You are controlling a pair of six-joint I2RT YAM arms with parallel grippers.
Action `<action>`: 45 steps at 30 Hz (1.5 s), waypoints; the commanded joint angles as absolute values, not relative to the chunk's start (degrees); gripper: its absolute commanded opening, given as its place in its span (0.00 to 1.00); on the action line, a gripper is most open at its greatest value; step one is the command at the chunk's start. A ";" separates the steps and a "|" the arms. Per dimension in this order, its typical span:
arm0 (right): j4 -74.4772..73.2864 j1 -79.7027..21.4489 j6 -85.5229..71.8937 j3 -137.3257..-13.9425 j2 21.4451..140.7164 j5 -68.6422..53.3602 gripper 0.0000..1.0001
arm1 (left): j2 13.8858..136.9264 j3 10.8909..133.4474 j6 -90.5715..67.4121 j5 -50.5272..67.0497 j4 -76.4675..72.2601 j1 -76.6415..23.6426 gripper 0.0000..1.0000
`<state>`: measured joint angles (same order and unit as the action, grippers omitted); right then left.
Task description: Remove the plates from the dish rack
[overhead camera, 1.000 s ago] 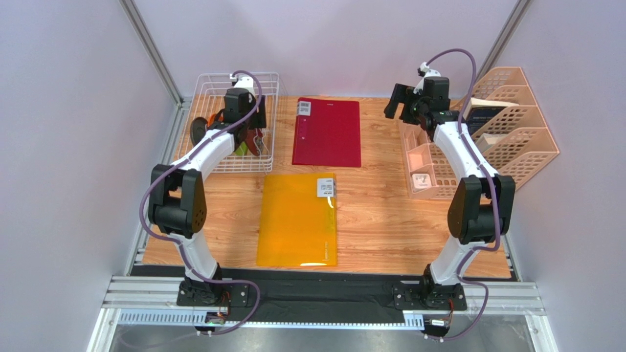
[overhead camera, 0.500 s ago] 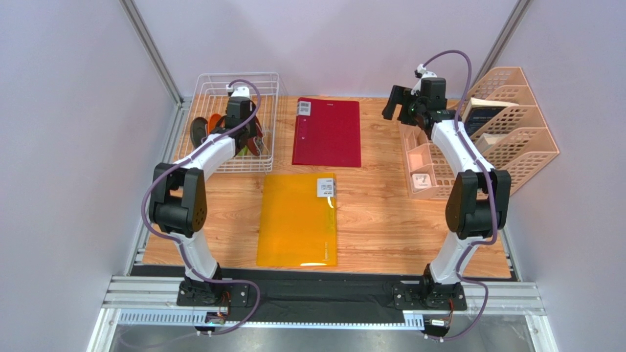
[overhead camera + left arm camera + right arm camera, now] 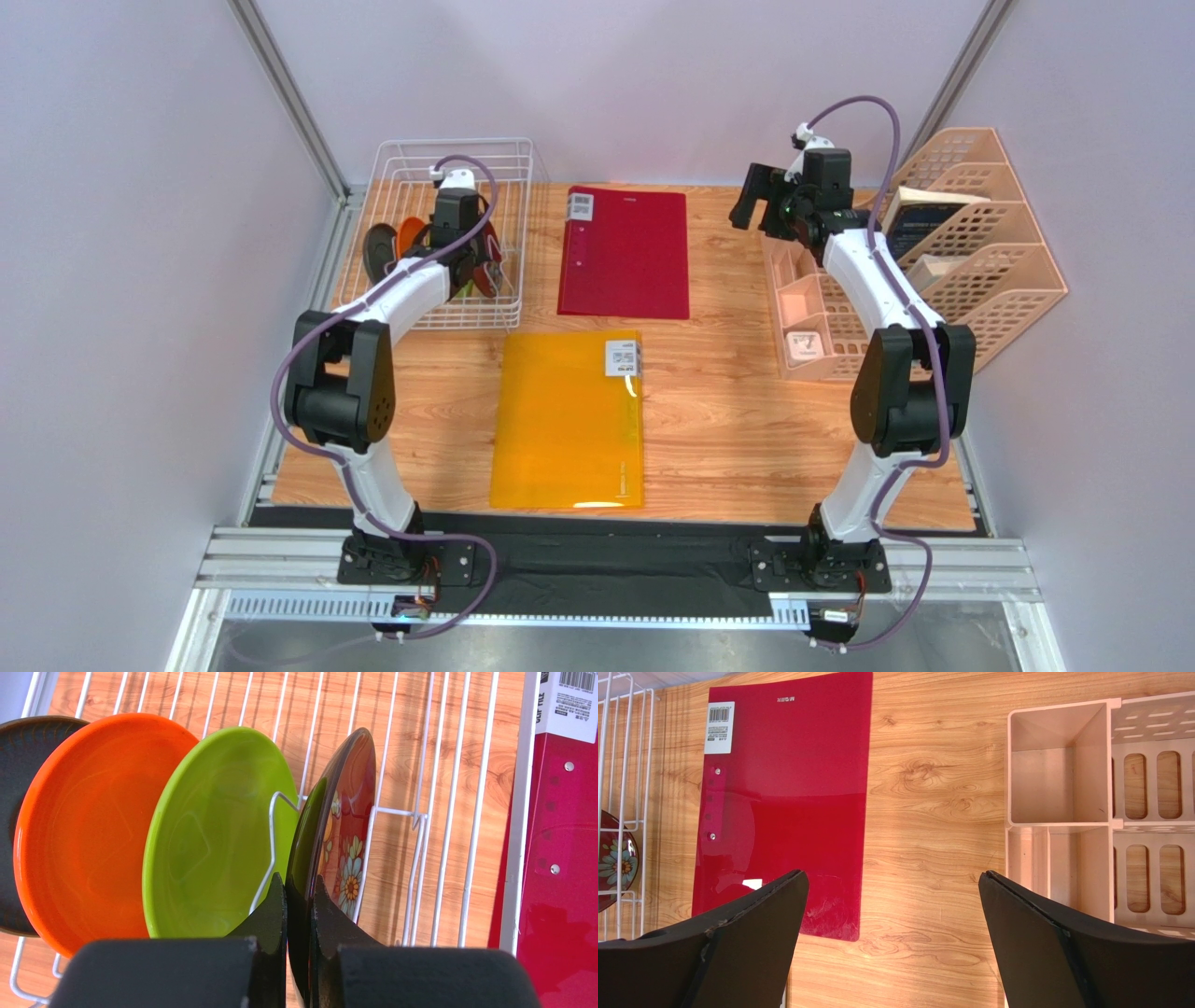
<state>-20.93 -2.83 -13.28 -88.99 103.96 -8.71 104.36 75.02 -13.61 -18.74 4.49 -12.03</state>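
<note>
The red flowery plate (image 3: pixel 344 812) is standing on its edge in the dish rack (image 3: pixel 452 143), next to the green plate (image 3: pixel 210 833). The left claw (image 3: pixel 298 889) is pinching its rim. The right claw (image 3: pixel 892 875) is hanging wide open to the right of the red folder (image 3: pixel 787 798).

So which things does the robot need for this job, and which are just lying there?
For the job: red flowery plate, green plate, orange plate, dark plate, dish rack, left gripper.
Just lying about: red folder, yellow folder, peach file organiser.
</note>
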 commanded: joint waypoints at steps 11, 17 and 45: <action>-22.85 -2.99 -12.74 -90.26 101.87 -5.80 0.99 | 95.01 81.12 -1.24 -38.67 6.86 -18.63 0.00; -23.03 -3.25 -13.27 -89.65 100.20 -6.50 0.99 | 90.80 81.83 -0.09 -40.44 7.82 -19.69 0.00; 7.46 -17.93 -29.00 -63.37 91.58 -29.70 0.91 | 88.68 62.76 -47.36 21.60 -23.00 -19.69 0.00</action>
